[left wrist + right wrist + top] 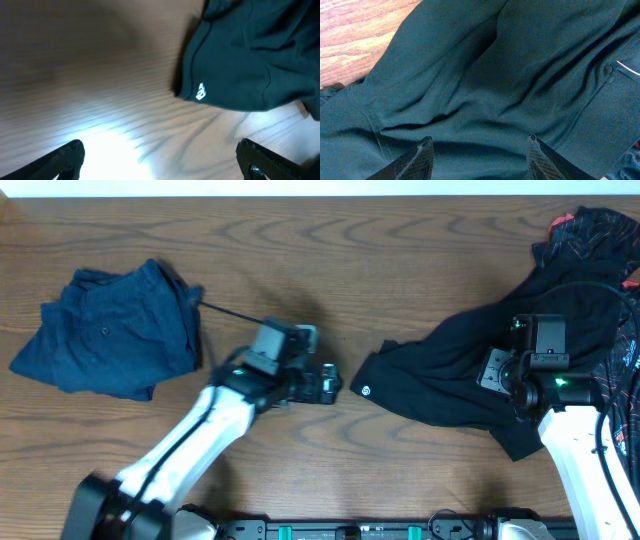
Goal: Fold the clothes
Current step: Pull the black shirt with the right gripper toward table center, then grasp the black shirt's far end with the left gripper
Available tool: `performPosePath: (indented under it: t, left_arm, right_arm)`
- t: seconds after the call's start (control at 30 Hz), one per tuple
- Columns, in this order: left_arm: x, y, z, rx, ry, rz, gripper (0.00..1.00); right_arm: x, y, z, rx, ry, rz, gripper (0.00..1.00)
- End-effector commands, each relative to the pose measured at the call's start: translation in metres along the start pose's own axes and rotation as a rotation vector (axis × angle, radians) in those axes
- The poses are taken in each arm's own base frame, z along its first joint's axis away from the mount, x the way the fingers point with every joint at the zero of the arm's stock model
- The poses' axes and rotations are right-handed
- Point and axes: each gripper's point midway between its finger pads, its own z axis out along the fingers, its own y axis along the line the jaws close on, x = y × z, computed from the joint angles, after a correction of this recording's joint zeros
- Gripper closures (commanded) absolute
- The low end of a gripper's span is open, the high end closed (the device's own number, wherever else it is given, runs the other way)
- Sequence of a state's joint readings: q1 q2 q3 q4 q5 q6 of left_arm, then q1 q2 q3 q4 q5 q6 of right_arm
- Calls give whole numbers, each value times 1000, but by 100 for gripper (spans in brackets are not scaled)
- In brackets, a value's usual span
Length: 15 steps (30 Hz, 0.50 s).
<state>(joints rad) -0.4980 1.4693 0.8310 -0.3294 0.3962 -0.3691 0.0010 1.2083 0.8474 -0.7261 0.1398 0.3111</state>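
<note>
a plain black short-sleeved shirt of soft fabric (450, 360) lies crumpled on the brown wood-grain table (400, 240). its long axis runs slantwise, from a near corner bearing a small white hexagon logo (365, 391) away toward the far right, where it meets a black garment with thin red lines (590, 230). a rumpled dark blue garment with a button (110, 330) sits well apart, off to the shirt's left. the left gripper (160, 160) is just beside the logo corner, on its left and pointing at it. its jaws are spread wide with only bare wood between them, and the hem is ahead and untouched. the right gripper (480, 155) hangs over the shirt's broad middle with its jaws parted and folds of cloth spanning the gap. nothing looks pinched, though whether the tips brush the fabric is hard to judge from so close. folding has not begun. the logo corner is plainly the left arm's to take, being nearest it, while the shirt's far end falls to the right arm. a pull along that slant would likely spread the cloth flat.
</note>
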Motion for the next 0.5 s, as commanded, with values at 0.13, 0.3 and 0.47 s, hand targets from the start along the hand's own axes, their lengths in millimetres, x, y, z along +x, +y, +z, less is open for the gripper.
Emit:
performPosePath:
  t: [0.13,0.3,0.47]
  left_arm:
    - [8,-15,49,25,59,-196,2]
    - [4,-24,73,60,38,-202,5]
    - [0,-29,96,92,16,-213,8]
  right_arm:
    - [-3,-5,-4,17,-7,23,41]
    - [-2,-5,-4,17,-5,23,41]
    - [0,-6,-4,21,5,21,41]
